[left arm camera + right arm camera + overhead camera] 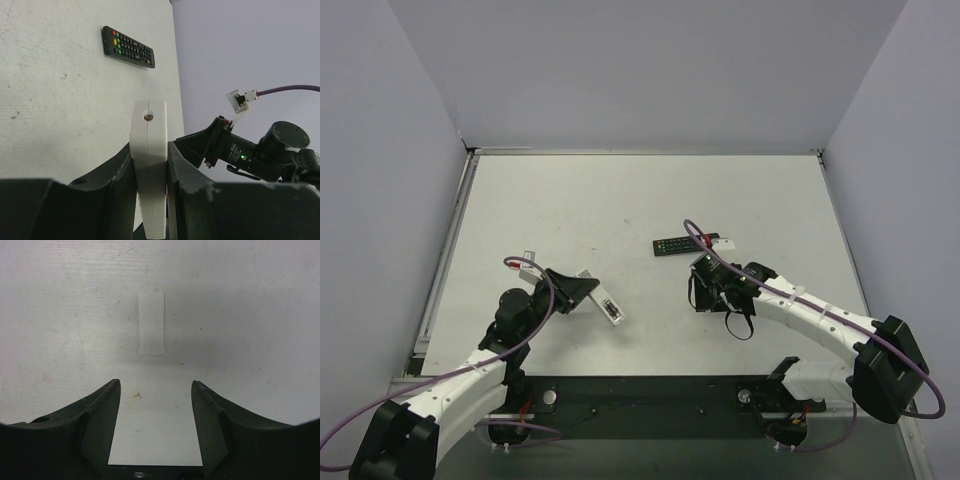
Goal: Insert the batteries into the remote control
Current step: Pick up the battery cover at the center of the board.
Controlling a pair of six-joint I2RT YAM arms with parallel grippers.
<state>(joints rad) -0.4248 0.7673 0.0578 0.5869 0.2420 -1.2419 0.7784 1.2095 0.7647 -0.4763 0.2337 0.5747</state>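
Observation:
My left gripper (582, 288) is shut on the white remote control (611, 309) and holds it on edge above the table. In the left wrist view the remote (148, 125) stands narrow between the jaws of that gripper (150, 148). My right gripper (712, 292) is open and empty, low over the table at centre right. In the right wrist view its jaws (156, 383) stand wide apart, with a small flat white rectangular piece (151, 324) lying on the table beyond them. Batteries show in the white remote in the top external view.
The long black remote (672, 245) lies on the table just beyond my right gripper; it also shows in the left wrist view (128, 47). My right arm (250, 150) is to the right of the held remote. Grey walls (650, 70) enclose the table.

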